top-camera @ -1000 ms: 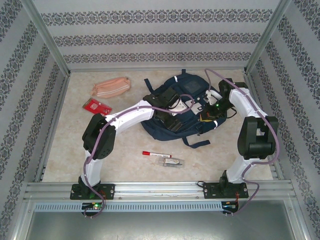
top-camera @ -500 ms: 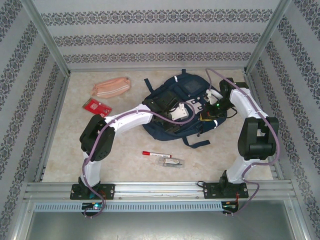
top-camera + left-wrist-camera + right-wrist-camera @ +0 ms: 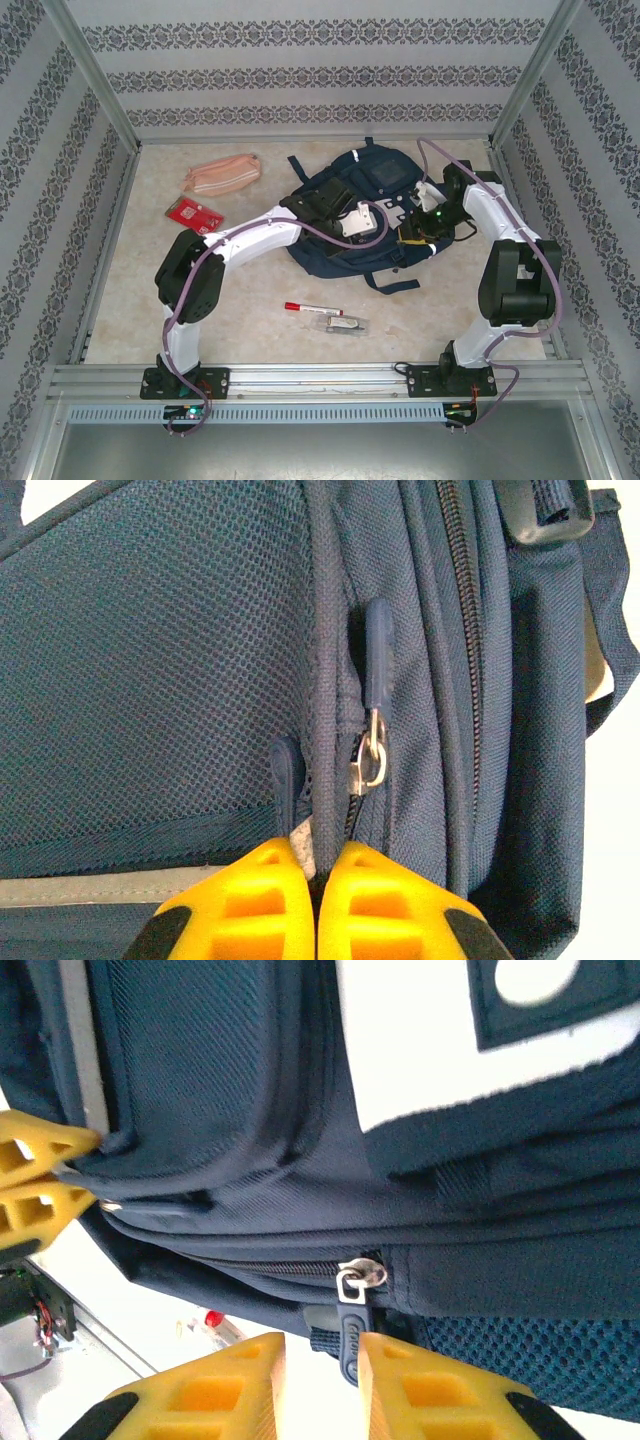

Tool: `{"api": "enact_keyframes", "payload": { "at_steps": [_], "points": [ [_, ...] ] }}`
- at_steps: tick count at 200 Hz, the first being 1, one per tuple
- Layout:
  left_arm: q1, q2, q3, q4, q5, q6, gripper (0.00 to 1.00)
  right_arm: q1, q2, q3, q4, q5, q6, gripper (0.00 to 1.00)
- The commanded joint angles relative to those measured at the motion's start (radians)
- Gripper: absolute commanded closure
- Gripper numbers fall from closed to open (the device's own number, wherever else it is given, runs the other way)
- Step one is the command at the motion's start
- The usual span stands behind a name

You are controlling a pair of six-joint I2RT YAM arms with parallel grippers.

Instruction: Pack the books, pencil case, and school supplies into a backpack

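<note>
Left wrist — left pincer [image 3: 315,858] pinching backpack [image 3: 150,660] seam.

No legible text; embossing on zipper pull [image 3: 351,1338] unreadable.

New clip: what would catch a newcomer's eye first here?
Both arms meet over the navy backpack at the table's far middle. The left hand is pinched shut on its seam beside a zip; the right hand stands open around a zip pull. The pink pencil case lies far left, unpacked.
</note>
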Motion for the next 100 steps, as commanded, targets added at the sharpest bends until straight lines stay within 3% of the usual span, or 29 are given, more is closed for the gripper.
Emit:
{"api": "enact_keyframes", "payload": {
  "at_steps": [1, 36, 71, 100],
  "points": [
    [0.028, -0.040, 0.052, 0.053, 0.043, -0.032, 1.00, -0.008, -0.015, -0.027, 0.008, -0.016, 0.011, 0.75],
    [0.031, -0.043, 0.045, 0.064, 0.062, -0.025, 1.00, -0.008, -0.058, -0.087, 0.058, 0.030, 0.034, 0.59],
    [0.032, -0.045, 0.063, 0.055, 0.083, -0.049, 1.00, 0.010, -0.040, -0.125, 0.090, -0.034, 0.037, 0.58],
    [0.032, -0.038, 0.075, 0.051, 0.095, -0.071, 1.00, 0.058, -0.047, -0.129, 0.103, 0.069, 0.033, 0.59]
  ]
}}
